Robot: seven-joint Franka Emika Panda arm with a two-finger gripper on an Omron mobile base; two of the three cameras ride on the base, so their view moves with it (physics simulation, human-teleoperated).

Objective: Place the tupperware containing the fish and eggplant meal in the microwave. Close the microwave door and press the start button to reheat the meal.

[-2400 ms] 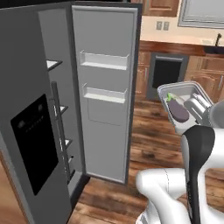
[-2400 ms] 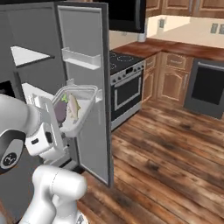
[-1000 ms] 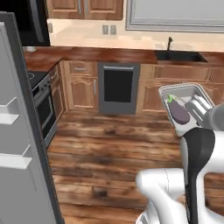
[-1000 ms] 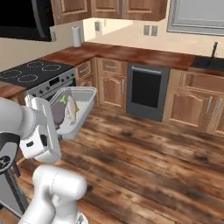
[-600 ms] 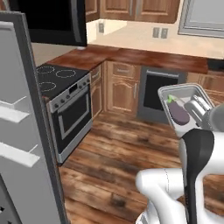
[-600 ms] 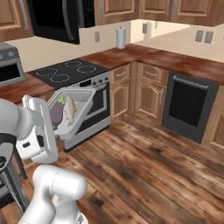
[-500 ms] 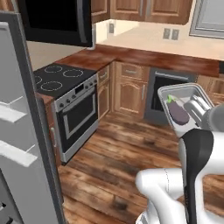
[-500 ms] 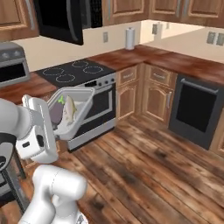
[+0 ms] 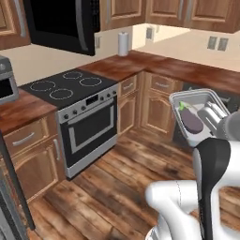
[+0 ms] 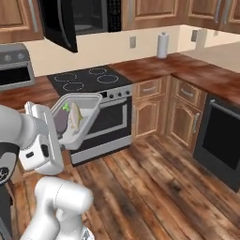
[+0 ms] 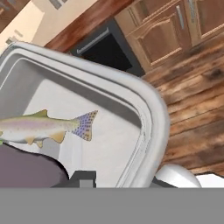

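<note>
My gripper is shut on the rim of the tupperware, holding it up in front of the arm. The dark purple eggplant lies inside it. From the right base view the tupperware tilts toward the stove, with the pale fish beside the eggplant. In the hand view the fish lies on the container floor. The black microwave hangs above the stove, well ahead of the gripper. The microwave door stands swung open, and its outer face faces the left base view.
A stove with an oven stands under the microwave. A small grey toaster oven sits on the counter to its left. A paper towel roll stands in the counter's corner. A black dishwasher is at the right. Wooden floor lies between me and the cabinets.
The whole scene has swung: the base has moved, bringing the stove and the open microwave into view. The tupperware has stayed in the gripper in the same pose.
</note>
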